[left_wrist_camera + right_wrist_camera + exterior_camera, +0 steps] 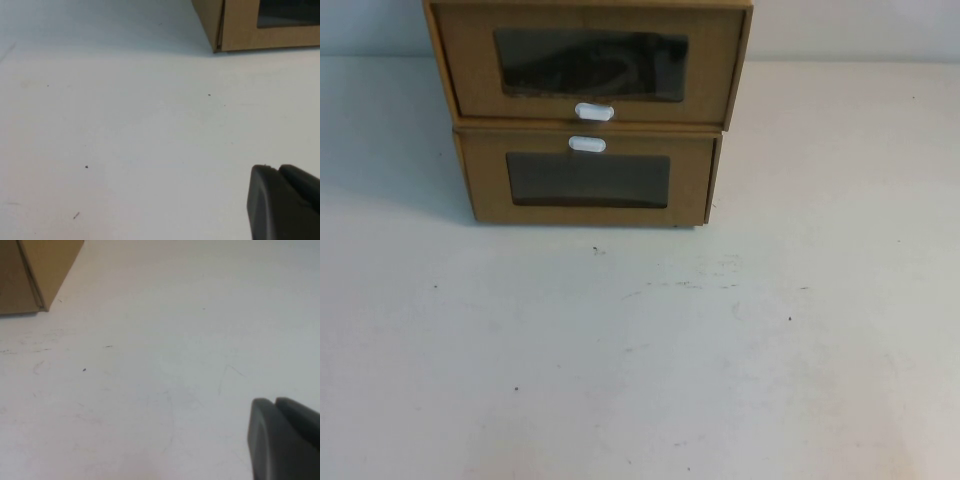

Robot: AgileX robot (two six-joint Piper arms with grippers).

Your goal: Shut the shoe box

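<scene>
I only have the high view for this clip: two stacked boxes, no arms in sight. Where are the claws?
Observer: The left claw sits low over bare table. The near corner of the lower box lies ahead of it, with a gap between them.
Operator: And the right one?
Observer: The right claw is also over bare table. It faces the lower box's other near corner and is clear of it.
Operator: Is either one at the box that needs closing?
Observer: No. The shoe box, on top of the stack, shows in neither wrist view, and neither claw touches any cardboard.
</scene>
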